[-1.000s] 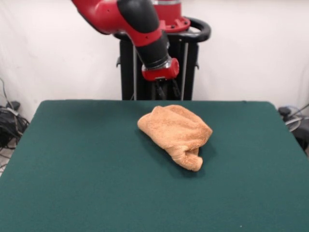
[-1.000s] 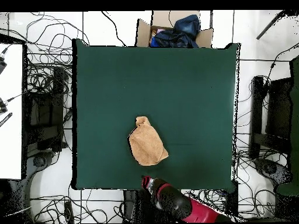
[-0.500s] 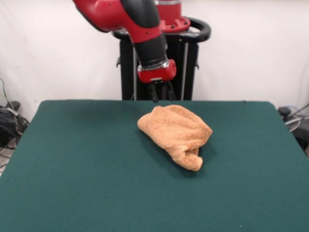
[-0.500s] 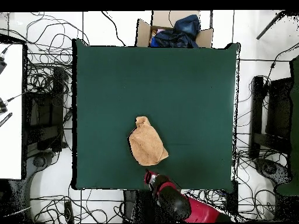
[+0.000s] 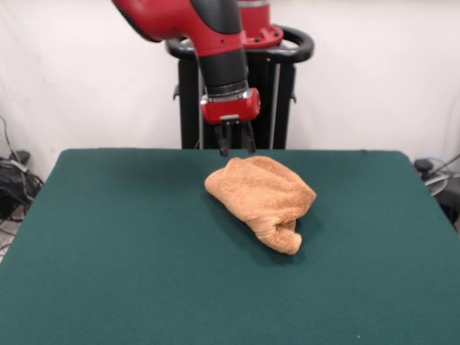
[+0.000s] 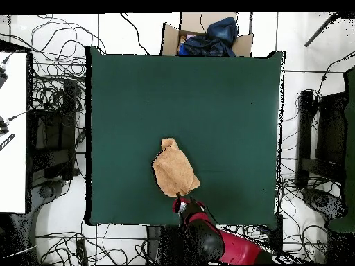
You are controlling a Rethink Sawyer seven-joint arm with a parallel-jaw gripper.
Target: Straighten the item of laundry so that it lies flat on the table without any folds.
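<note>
towel (image 5: 262,198) mid-table (image 5: 108,251) | gripper (image 5: 235,147) above towel's robot-side edge | pedestal (image 5: 237,100) behind

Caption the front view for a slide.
Open gripper hovers behind the crumpled towel on the green table.

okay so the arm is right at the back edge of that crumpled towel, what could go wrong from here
1. The gripper, fingers apart, hangs above the towel at its edge nearest the robot. The cloth is bunched there, so it may pinch several layers and lift the whole bundle, not one layer.

2. The rolled lobe on the camera side looks tucked under; a pull toward the robot could drag it across the table without unfolding it.

3. The overhead view shows the towel near the table's robot-side edge, so it may slide partly off.
</note>
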